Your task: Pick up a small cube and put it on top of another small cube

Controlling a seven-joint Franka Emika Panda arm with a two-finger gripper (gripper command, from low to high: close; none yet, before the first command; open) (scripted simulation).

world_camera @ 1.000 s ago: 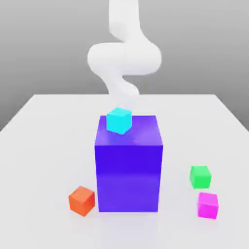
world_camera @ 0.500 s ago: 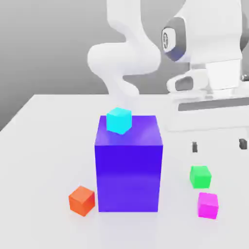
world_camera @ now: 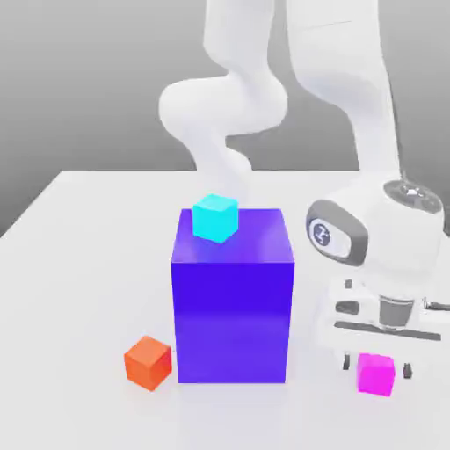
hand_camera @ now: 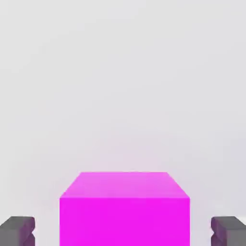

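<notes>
so the gripper [hand_camera: 123, 231]'s got its 2 fingers spread apart, 1 on each side of the pink cube [world_camera: 376, 374] with gaps showing, and that cube's sitting on the table [world_camera: 88, 290] over at the exterior view's right

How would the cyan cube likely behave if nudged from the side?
The cyan cube would probably slide rather than roll, given its flat faces. It looks rigid, with crisp, straight edges. Pushed far enough, it might drop, since it sits on top of the tall blue block.
</notes>
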